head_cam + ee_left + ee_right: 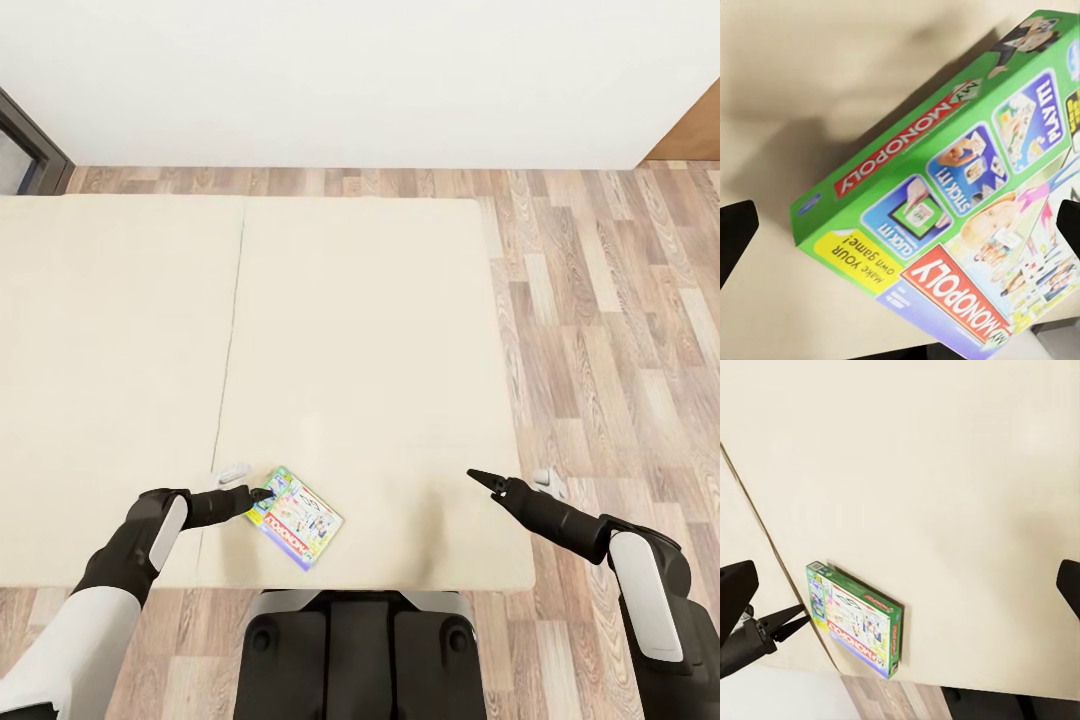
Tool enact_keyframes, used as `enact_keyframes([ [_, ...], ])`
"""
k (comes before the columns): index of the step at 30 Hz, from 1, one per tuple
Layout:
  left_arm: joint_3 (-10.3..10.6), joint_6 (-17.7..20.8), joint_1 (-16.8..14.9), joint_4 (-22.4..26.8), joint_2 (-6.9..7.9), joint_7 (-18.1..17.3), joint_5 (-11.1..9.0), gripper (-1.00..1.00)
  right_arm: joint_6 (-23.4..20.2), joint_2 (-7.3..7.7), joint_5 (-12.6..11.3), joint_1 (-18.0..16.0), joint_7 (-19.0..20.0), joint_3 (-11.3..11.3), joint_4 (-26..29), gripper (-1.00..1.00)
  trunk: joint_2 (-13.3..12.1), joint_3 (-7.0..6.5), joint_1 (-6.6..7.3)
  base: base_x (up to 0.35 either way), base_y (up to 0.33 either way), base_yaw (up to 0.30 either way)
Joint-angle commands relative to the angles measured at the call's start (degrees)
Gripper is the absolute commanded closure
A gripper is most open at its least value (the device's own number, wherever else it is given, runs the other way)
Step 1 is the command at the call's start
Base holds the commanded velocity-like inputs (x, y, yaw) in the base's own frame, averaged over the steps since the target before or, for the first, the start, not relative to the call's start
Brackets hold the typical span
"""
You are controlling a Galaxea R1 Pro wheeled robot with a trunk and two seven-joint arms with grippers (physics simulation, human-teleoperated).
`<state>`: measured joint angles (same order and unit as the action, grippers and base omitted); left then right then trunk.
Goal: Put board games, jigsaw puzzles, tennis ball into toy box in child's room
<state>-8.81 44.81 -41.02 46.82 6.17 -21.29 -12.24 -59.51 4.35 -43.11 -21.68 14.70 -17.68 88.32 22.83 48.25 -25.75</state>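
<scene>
A flat green-pink board game (295, 518), a "Monopoly" box, lies on the cream bed (350, 330) near its front edge. My left gripper (262, 493) is low at the box's left corner and open. In the left wrist view the box (945, 202) lies close ahead, between the spread dark fingers (735, 240). My right gripper (480, 478) hovers open over the bed's right front part, well away from the box. The right wrist view shows the box (855, 622) flat on the bed, with the left gripper's tip beside it.
A seam (232, 330) runs front to back down the bed. Wood-plank floor (620, 330) lies to the right and in front. A white wall (360, 80) stands behind, with a dark door frame (25, 150) at far left. My base (355, 650) is at the bed's front edge.
</scene>
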Motion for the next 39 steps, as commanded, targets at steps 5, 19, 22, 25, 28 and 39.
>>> enact_keyframes([
  [5, -0.2, 0.4, 0.0, 0.1, -0.04, -0.2, 0.0, -1.0, -0.3, 0.0, 0.6, 0.0, 0.6, -0.1, 0.0, -1.0, 0.1, 0.06, -0.03, 0.0, 0.0, 0.0],
  [19, -0.1, 0.4, 0.0, 0.1, -0.1, -0.3, -0.1, -1.0, -0.4, 0.02, 0.6, 0.0, 0.7, -0.1, 0.0, -1.0, 0.1, 0.56, -0.03, 0.0, -0.073, 0.0],
  [22, -0.1, 0.4, 0.0, 0.0, -0.1, -0.3, -0.1, -1.0, -0.4, 0.04, 0.6, 0.0, 0.7, -0.1, 0.0, -1.0, 0.1, 0.57, -0.03, 0.0, -0.005, 0.0],
  [25, -0.1, 0.4, 0.0, 0.0, -0.09, -0.3, -0.1, -1.0, -0.4, 0.01, 0.6, 0.0, 0.7, -0.1, 0.0, -1.0, 0.1, 0.57, -0.03, 0.0, -0.003, 0.0],
  [28, -0.1, 0.4, 0.0, 0.1, -0.1, -0.3, -0.1, -1.0, -0.4, 0.04, 0.6, 0.0, 0.7, -0.1, 0.0, -1.0, 0.1, 0.57, -0.03, -0.002, -0.077, 0.0],
  [39, -0.1, 0.3, 0.0, 0.1, -0.1, -0.4, -0.2, -1.0, -0.4, 0.05, 0.5, 0.0, 0.7, -0.1, 0.0, -1.0, 0.1, 0.57, -0.03, -0.025, -0.141, 0.0],
])
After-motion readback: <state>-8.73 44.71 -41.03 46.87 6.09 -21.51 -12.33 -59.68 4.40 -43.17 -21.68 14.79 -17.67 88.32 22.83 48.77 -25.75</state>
